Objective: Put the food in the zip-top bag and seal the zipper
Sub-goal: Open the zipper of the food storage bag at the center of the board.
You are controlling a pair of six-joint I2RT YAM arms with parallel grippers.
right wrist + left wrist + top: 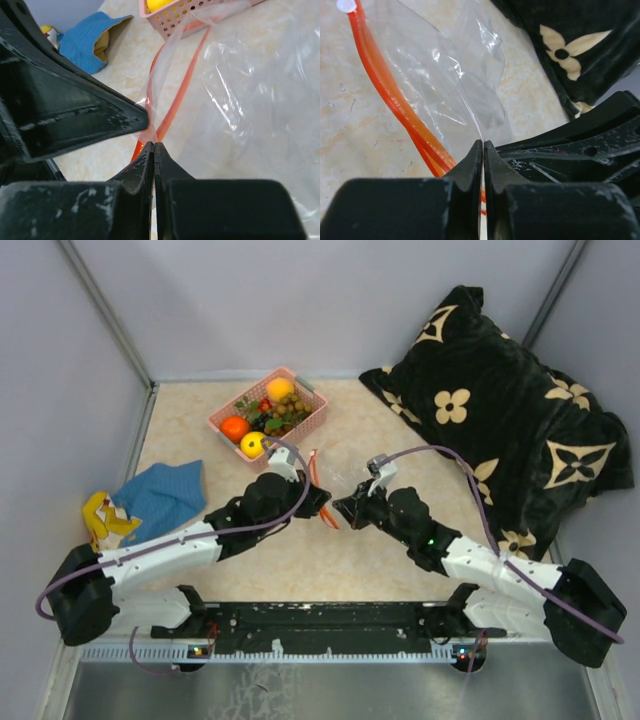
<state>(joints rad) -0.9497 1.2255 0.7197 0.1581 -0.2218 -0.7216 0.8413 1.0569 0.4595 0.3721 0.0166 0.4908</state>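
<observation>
The clear zip-top bag (340, 483) is held up above the table between my two grippers. Its red-orange zipper (319, 485) runs along the mouth on the left side. My left gripper (322, 502) is shut on a thin edge of the bag (445, 75) next to the zipper (395, 102). My right gripper (346, 510) is shut on the bag (250, 100) mouth edge, right by the zipper (182, 85). The two grippers' tips (483, 142) (154, 145) nearly touch. The food (268, 415), an orange, yellow fruits, grapes and berries, sits in the pink basket (318, 416).
A black pillow (505, 420) with cream flowers fills the back right and shows in the left wrist view (570, 50). A blue-and-yellow cloth (160, 495) lies at the left and shows in the right wrist view (85, 40). The basket (190, 17) stands just behind the bag.
</observation>
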